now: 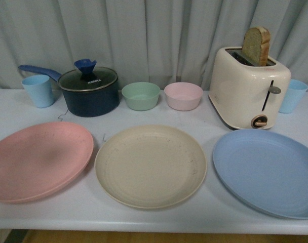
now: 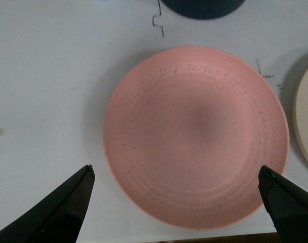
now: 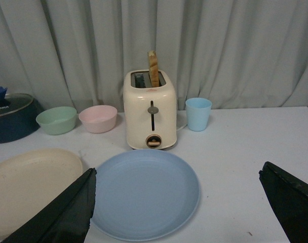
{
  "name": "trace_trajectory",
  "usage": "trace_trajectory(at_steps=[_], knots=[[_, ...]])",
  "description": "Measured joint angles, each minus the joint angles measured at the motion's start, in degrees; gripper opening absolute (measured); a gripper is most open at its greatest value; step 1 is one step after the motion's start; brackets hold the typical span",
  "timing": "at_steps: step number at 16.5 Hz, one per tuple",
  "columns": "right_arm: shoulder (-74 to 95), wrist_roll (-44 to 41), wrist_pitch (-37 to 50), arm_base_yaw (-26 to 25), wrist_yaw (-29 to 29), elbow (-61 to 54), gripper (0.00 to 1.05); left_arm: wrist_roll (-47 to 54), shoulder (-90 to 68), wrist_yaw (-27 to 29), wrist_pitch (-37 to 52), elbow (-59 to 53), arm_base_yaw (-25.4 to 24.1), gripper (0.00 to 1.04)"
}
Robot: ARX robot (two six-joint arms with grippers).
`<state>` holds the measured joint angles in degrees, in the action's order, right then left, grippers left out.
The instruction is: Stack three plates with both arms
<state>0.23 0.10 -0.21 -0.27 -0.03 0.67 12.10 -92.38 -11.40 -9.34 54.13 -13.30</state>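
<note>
Closest to the front camera, along the near edge of the white table (image 1: pixel 144 223): three plates in a row, all lying flat and right side up, none stacked. Pink plate (image 1: pixel 40 159) at the left, beige-cream plate (image 1: pixel 150 166) in the middle, light blue plate (image 1: pixel 268 172) at the right, each just beside its neighbour with a thin strip of table between, no rims touching. Behind them, near the grey curtain (image 1: pixel 144 35), from left to right: pale blue cup (image 1: pixel 38 91), dark blue saucepan (image 1: pixel 90 93) under a glass lid, green bowl (image 1: pixel 140 96), pink bowl (image 1: pixel 183 96), cream toaster (image 1: pixel 247 88) with a slice of bread (image 1: pixel 256 45) standing up out of one slot, and a second pale blue cup (image 1: pixel 295 95) partly hidden behind the toaster. Left gripper (image 2: pixel 175 172) spread wide and holding nothing, poised over the pink plate in its wrist view, one of its black fingers (image 2: pixel 63 212) over bare table beside the rim, the other at the plate's opposite edge, no contact visible. Right gripper (image 3: pixel 177 172) likewise spread wide and empty, set before the light blue plate, with that plate framed between its two black fingers (image 3: pixel 68 212) and the toaster upright just behind it.
</note>
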Motion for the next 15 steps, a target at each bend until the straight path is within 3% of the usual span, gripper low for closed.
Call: trace_trajectory(at_steps=[5,10,15], knots=[[0.0,0.0,0.0,0.0,0.0,0.0,0.98,1.7,-17.5,-3.9,-0.3,12.4,-3.2,0.98],[0.0,0.0,0.0,0.0,0.0,0.0,0.98,4.6,-32.1,-3.1,-1.1,20.2,-7.6,0.98],[0.0,0.0,0.0,0.0,0.0,0.0,0.98,5.0,-35.0,-3.2,-1.0,21.4,-8.7,0.59]])
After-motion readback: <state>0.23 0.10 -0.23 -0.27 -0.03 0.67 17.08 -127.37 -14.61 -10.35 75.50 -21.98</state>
